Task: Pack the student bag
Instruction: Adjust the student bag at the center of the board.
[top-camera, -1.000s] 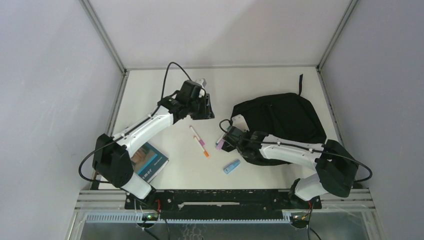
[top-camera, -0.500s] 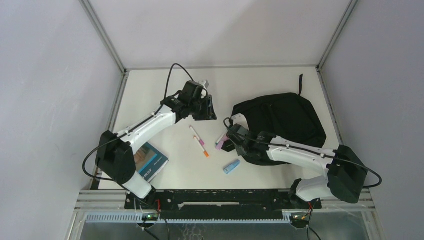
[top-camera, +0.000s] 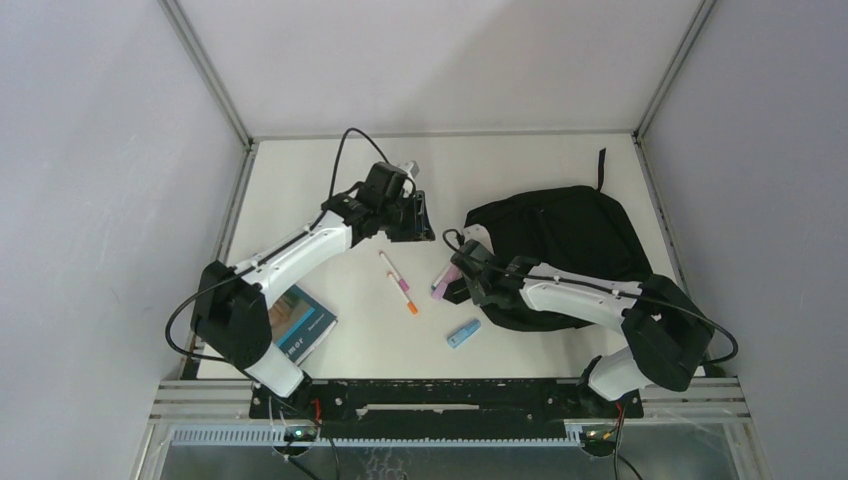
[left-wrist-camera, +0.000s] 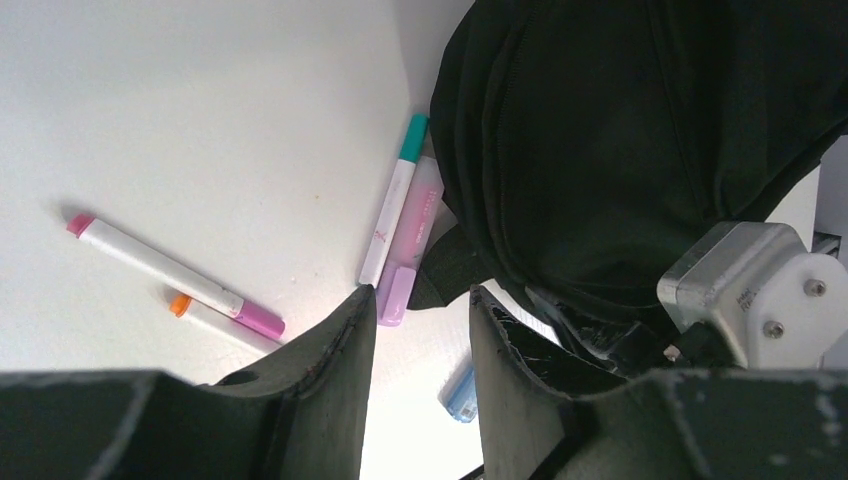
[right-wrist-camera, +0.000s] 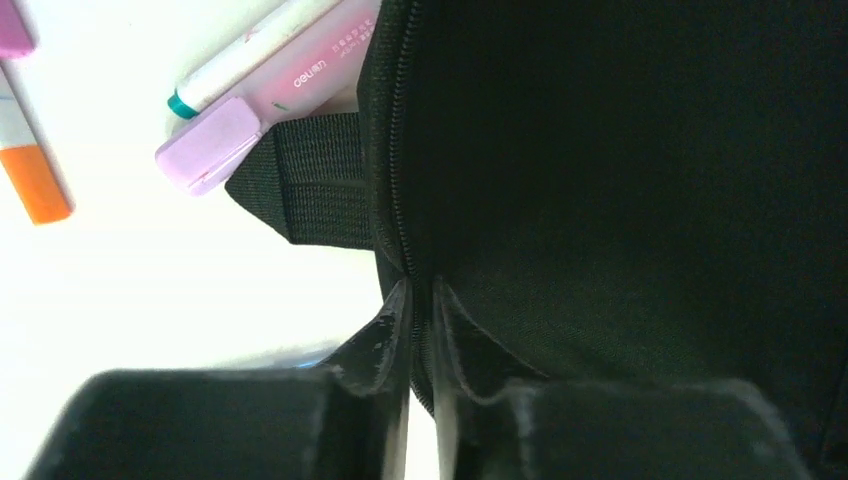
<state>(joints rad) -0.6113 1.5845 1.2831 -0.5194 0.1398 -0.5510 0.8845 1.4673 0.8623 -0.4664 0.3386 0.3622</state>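
- The right jaws stand almost closed on the bag (top-camera: 565, 240). In the wrist view the zip seam (right-wrist-camera: 393, 150) runs straight into the thin slit between the fingers (right-wrist-camera: 385, 350), so they look to be pinching the fabric edge there.
- Whether a zip slider sits in that pinch cannot be told.
- The left jaws are partly open and hold nothing. They hang above the bench (top-camera: 300, 180), well apart from the bag on its left, pointed toward it.
- The bag lies slumped on the bench in front of the right arm, its loop on the far side. The stretch of zip in view looks closed.
- A pink highlighter (top-camera: 441, 287) and a teal-capped pen (left-wrist-camera: 392, 215) lie side by side, touching, just beside the bag's zip edge and next to a strap end (right-wrist-camera: 320, 180).
- Two markers (top-camera: 399, 283) lie further left of the bag, and a small blue item (top-camera: 463, 333) lies nearer the arm bases.
- A book (top-camera: 300, 322) lies furthest from the bag.
- Judged step: getting the bag open. All the items in view lie outside it, so packing proper has hardly begun.
- The next move likely calls for a firm hold on the zip edge and a pull along the seam, with the left jaws bracing the fabric so that the soft bag does not simply drag along.
- Thin fabric could slip from the pinch, and a sliding bag could push the highlighter and pen away.
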